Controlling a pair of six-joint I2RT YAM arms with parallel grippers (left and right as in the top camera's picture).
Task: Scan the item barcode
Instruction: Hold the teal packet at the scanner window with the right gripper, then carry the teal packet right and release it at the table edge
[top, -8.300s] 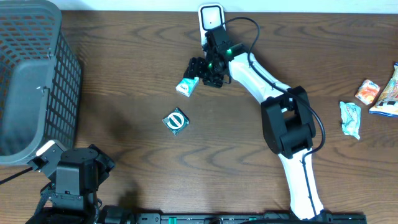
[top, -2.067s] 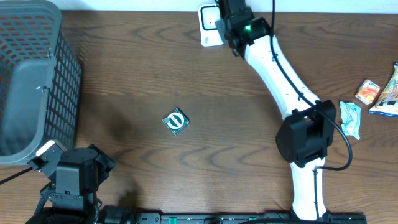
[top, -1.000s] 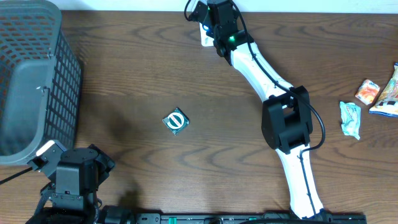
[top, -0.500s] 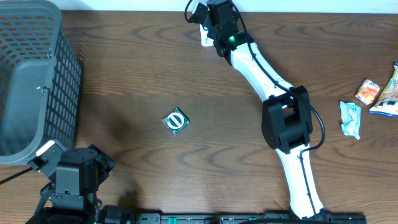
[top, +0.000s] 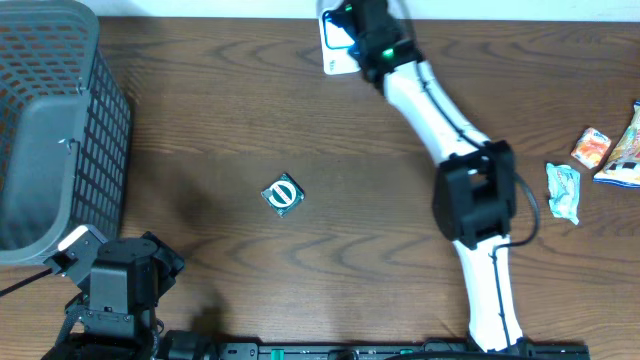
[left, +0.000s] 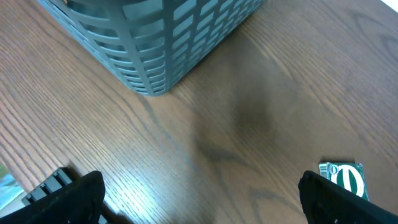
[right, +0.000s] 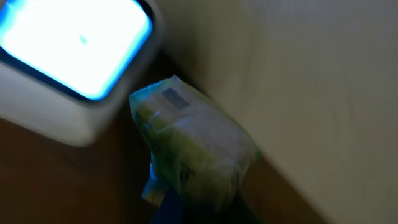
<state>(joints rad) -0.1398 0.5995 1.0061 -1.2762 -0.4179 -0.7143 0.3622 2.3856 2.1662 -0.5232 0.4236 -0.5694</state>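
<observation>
- Dark brown wooden table (top: 200, 110), its grain running across, bearing everything listed here.
- Grey lattice basket (top: 105, 130), upright at the table's left edge. The left wrist view shows one slotted corner of it (left: 155, 43).
- Small teal packet (top: 282, 194) with a round white-and-green emblem, lying flat and alone near the table's middle, well apart from the basket.
- Pale teal crumpled packet (top: 563, 192) near the right edge.
- Orange packet (top: 591, 148), just beside a yellow-orange packet (top: 625, 150) that the right edge cuts off.

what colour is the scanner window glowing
The scanner window glows white with light blue edges, shown best in the right wrist view.
</observation>
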